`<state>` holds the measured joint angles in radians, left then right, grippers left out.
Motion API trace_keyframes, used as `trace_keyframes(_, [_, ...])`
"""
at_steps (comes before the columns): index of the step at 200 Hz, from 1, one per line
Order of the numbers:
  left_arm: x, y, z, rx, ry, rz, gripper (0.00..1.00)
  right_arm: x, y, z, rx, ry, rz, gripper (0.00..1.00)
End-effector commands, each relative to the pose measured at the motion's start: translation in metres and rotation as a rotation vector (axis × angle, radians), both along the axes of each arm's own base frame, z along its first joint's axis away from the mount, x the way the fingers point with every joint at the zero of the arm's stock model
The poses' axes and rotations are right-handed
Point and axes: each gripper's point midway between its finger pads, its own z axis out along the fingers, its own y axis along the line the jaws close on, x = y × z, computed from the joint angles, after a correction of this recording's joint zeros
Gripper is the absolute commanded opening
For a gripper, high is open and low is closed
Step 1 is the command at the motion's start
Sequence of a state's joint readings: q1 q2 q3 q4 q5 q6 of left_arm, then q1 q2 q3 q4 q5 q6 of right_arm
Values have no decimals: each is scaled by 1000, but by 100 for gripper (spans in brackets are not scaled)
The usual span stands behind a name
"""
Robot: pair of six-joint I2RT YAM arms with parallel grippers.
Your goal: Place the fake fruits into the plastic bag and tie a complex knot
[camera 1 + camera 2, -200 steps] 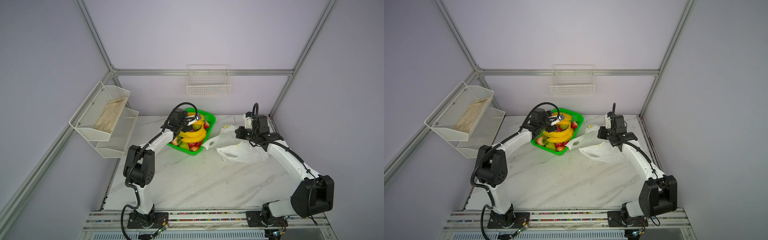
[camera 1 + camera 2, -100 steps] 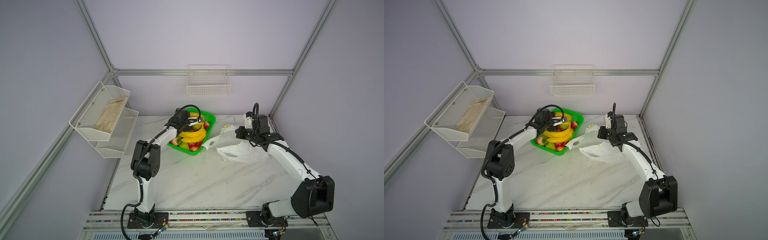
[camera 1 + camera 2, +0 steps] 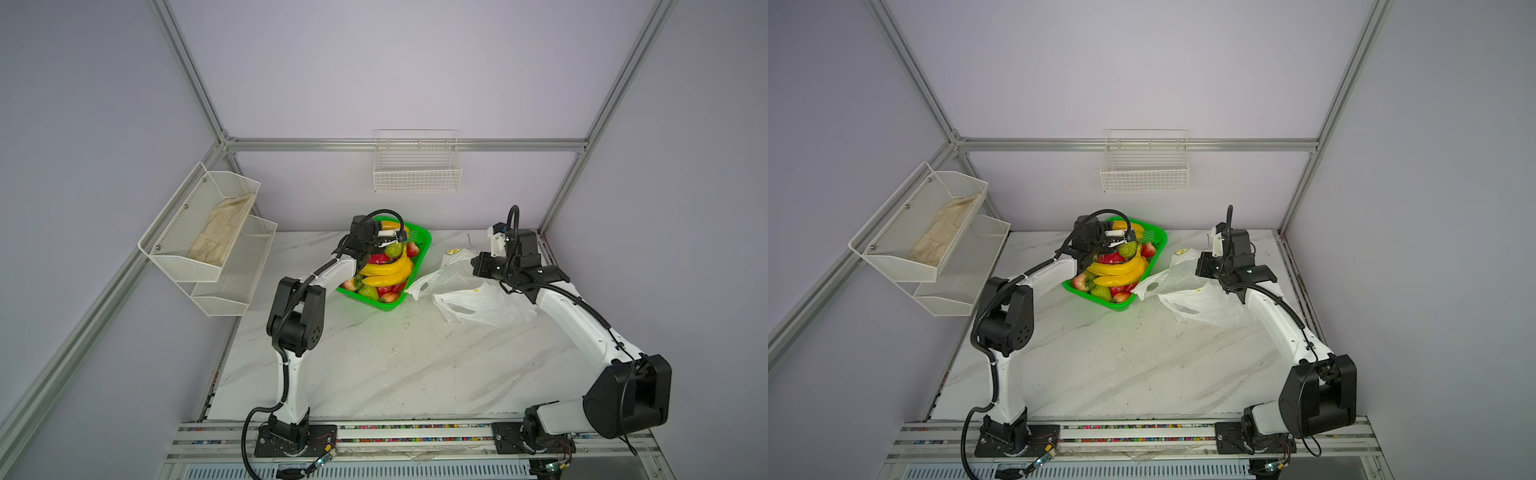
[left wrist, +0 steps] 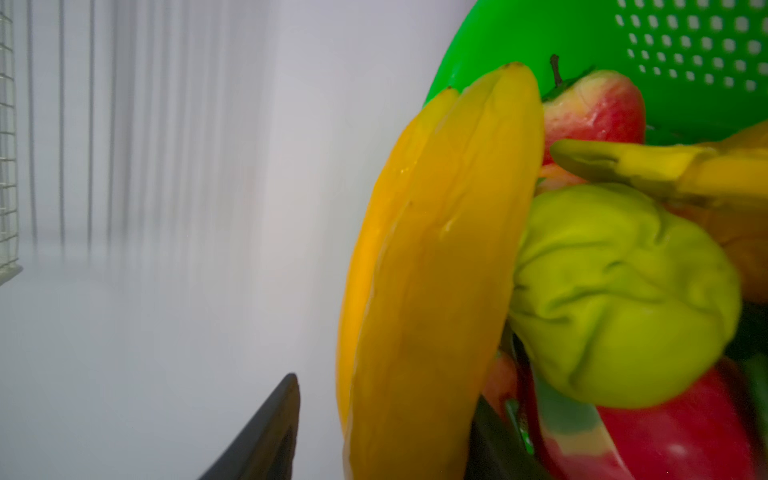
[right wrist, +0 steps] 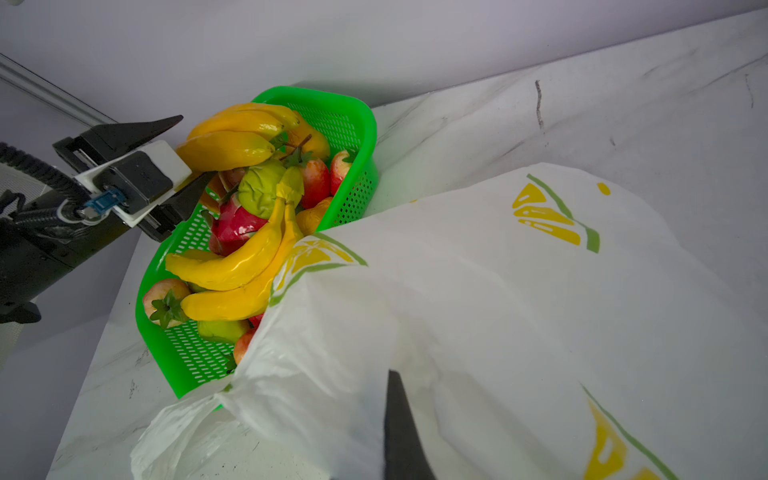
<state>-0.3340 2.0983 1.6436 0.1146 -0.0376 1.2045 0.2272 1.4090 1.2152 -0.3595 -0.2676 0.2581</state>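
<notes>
Your left gripper straddled the green basket's twelve-o'clock banana bunch, jaws unclosed. It's likely slick and stiff, so clamp mid-bunch. Your right gripper clenched the plastic bag.

The basket is bright green, dotted with rows of small holes. The bananas in it are glossy yellow, shading to orange. The apple is red fading to pale yellow, the wrinkled fruit is yellow-green, and the dragon fruit is pinkish red with green tips. The bag is milky white, printed with yellow lemon slices edged in green. The table is white marble with grey veins. The cloth is beige and the wall basket is white.
</notes>
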Motion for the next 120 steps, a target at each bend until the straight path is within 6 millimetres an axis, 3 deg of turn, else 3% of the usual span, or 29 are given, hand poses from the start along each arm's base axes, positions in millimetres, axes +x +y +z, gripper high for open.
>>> trace_keyframes(1, [4, 3, 21, -15, -104, -4, 50, -5, -5, 6, 3, -11, -18, 0])
trace_keyframes(40, [3, 0, 11, 2, -86, -26, 46, -6, -5, 6, -2, -5, -17, 0])
trace_keyframes(120, [4, 0, 2, -28, 9, -20, 58, -7, -6, -1, -15, 3, -16, 0])
